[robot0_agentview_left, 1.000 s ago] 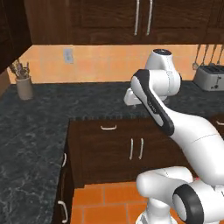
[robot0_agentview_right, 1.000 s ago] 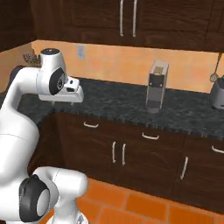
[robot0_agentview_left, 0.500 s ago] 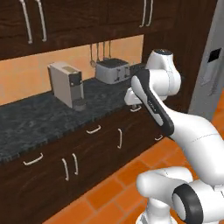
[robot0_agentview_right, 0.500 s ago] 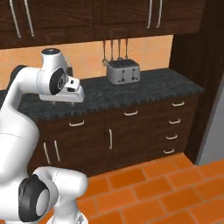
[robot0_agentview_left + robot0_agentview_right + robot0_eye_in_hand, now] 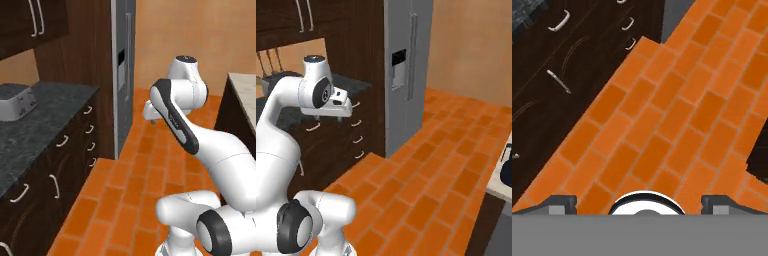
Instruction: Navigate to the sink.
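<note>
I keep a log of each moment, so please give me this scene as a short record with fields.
floor: orange brick tiles
fridge: grey, tall, with door dispenser
counter: dark speckled, beside the fridge
toaster: silver, on the counter
drawers: dark, with silver handles
gripper: held above the floor, fingertips wide apart
sink: cannot tell where it is

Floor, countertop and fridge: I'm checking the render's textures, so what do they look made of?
Floor: matte orange brick or clay tile, with visible mortar lines. Countertop: dark speckled stone, probably granite. Fridge: smooth grey brushed metal, likely stainless steel, with long vertical handles.
</note>
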Tool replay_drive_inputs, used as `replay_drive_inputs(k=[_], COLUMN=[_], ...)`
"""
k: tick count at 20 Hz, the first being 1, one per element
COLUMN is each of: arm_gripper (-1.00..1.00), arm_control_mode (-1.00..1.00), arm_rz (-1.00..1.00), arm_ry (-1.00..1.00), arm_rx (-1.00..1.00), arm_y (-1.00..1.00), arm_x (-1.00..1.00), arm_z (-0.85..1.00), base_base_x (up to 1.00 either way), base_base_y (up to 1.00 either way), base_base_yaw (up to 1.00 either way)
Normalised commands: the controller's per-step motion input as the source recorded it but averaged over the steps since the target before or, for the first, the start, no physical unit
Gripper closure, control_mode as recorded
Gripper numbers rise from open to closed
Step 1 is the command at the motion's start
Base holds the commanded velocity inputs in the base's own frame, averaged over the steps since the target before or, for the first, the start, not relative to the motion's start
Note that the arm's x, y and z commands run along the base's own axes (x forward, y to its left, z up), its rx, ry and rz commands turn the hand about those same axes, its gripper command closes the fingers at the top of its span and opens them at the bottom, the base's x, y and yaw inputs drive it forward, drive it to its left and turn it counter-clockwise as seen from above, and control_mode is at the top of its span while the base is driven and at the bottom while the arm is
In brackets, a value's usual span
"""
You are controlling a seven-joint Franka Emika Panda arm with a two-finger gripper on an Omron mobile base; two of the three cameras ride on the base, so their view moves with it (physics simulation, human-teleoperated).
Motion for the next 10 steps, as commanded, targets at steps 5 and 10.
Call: replay_drive_inputs(k=[5,10], arm_gripper=[-1.00,-1.00], arm_control_mode=[1.00,1.00], arm_rz=[0.00,0.00], arm_ry=[0.00,0.00], arm_rx=[0.00,0.00], arm_y=[0.00,0.00], arm_x=[0.00,0.00], arm_z=[0.00,0.00], base_base_x=[0.00,0.11], base_base_y=[-0.30,-0.68], base_base_yaw=[-0.93,-0.78])
